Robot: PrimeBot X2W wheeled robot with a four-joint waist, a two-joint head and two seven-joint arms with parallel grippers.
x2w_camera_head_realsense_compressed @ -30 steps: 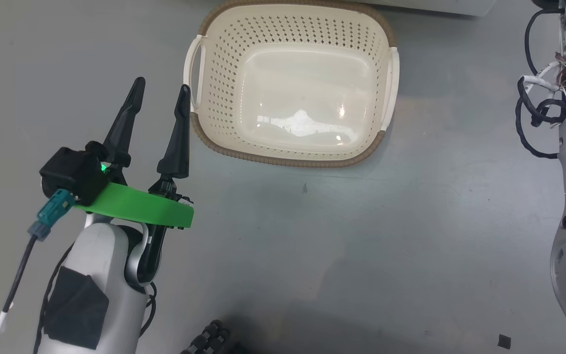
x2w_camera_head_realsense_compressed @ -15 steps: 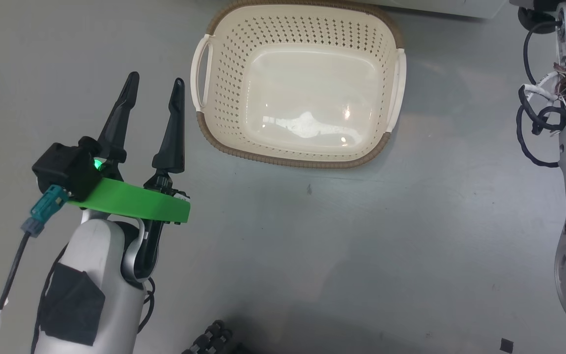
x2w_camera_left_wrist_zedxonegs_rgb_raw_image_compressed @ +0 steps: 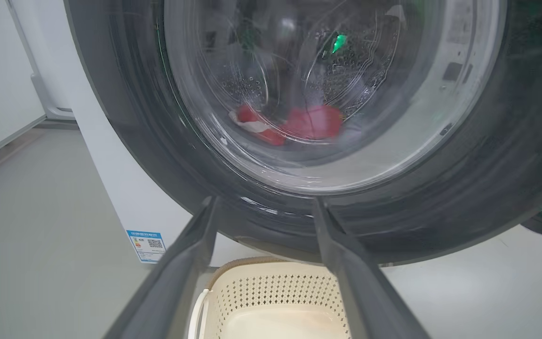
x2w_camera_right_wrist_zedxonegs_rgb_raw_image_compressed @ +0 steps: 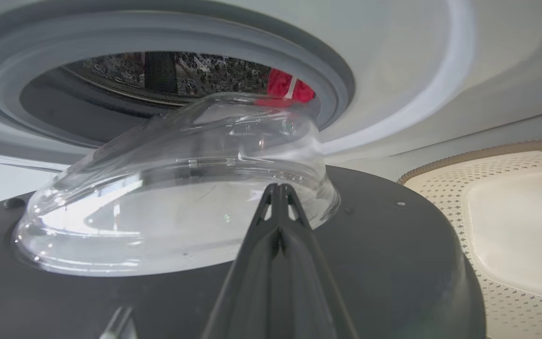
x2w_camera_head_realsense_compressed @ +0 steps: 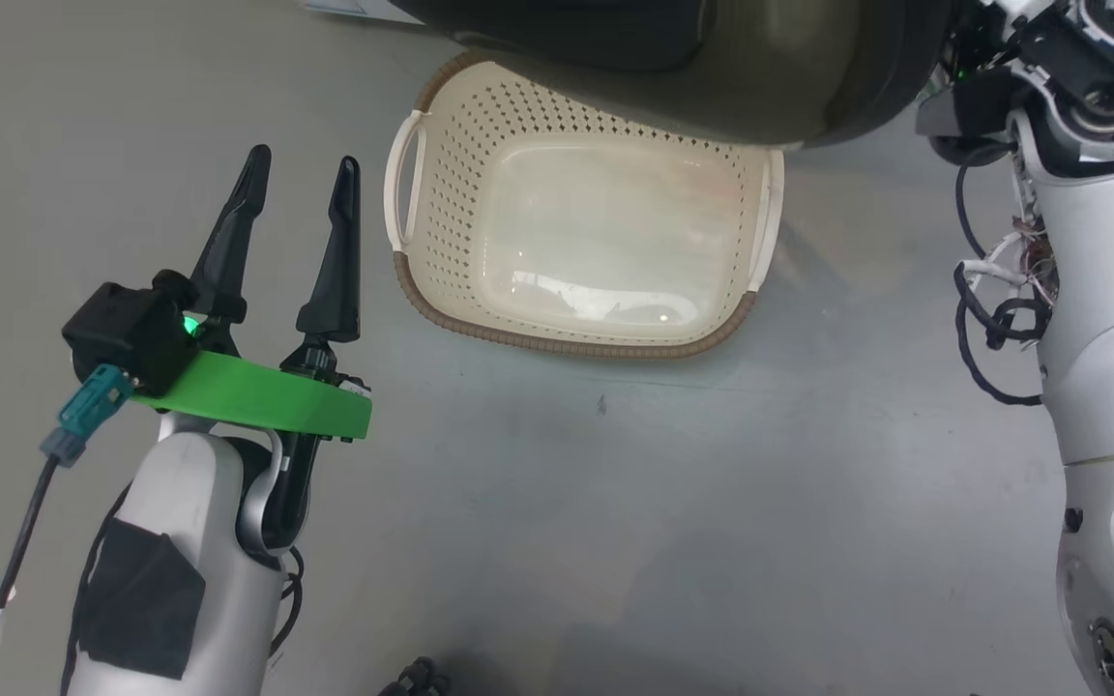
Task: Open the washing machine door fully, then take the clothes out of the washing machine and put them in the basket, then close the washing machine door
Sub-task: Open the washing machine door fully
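The washing machine door (x2w_camera_head_realsense_compressed: pixel 712 58) is swung partly open, its dark rim hanging over the far edge of the cream basket (x2w_camera_head_realsense_compressed: pixel 567 340). My left gripper (x2w_camera_head_realsense_compressed: pixel 304 164) is open and holds nothing, left of the basket. In the left wrist view, red clothes (x2w_camera_left_wrist_zedxonegs_rgb_raw_image_compressed: pixel 308 122) show through the door's glass (x2w_camera_left_wrist_zedxonegs_rgb_raw_image_compressed: pixel 370 70). My right gripper (x2w_camera_right_wrist_zedxonegs_rgb_raw_image_compressed: pixel 278 187) is shut with nothing in it, lying over the door's inner face (x2w_camera_right_wrist_zedxonegs_rgb_raw_image_compressed: pixel 393 245) and pointing at the glass bowl (x2w_camera_right_wrist_zedxonegs_rgb_raw_image_compressed: pixel 167 207). Beyond it are the grey gasket (x2w_camera_right_wrist_zedxonegs_rgb_raw_image_compressed: pixel 337 70), the steel drum and the clothes (x2w_camera_right_wrist_zedxonegs_rgb_raw_image_compressed: pixel 290 87).
The white washing machine (x2w_camera_left_wrist_zedxonegs_rgb_raw_image_compressed: pixel 120 188) carries a small blue label (x2w_camera_left_wrist_zedxonegs_rgb_raw_image_compressed: pixel 146 245) near the floor. My right arm (x2w_camera_head_realsense_compressed: pixel 1099 271) with its loose cables stands at the right. The basket (x2w_camera_right_wrist_zedxonegs_rgb_raw_image_compressed: pixel 511 212) sits on grey floor (x2w_camera_head_realsense_compressed: pixel 615 532) below the door.
The door has swung out into the top of the head view, over the basket's far edge. My right wrist has come into view beside it. The left gripper has stayed open.
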